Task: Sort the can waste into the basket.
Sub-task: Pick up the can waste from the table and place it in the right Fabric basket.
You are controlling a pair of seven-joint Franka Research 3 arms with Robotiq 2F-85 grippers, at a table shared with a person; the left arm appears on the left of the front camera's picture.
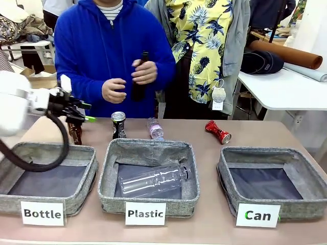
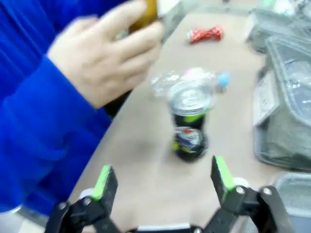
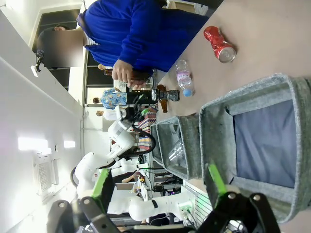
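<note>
The left gripper (image 1: 88, 113) is hanging left of the "Plastic" basket (image 1: 108, 171) and beyond it. Its green-padded fingers are spread wide with nothing between them, and they are facing the dark can (image 1: 118, 125). That can is standing upright on the table just behind the "Plastic" basket's far left corner, with a small clear bottle (image 1: 155, 129) lying beside it. The right gripper (image 3: 158, 182) is also gaping and holding nothing. A large clear plastic bottle (image 1: 153, 181) is lying inside the "Plastic" basket. To its right, the "Can" basket (image 1: 301, 208) is showing its dark lining bare. The crushed red can (image 1: 218, 131) is lying on the table beyond the "Plastic" basket, to the right. The person's hand (image 1: 144, 72) is holding a dark bottle (image 1: 139, 89).
</note>
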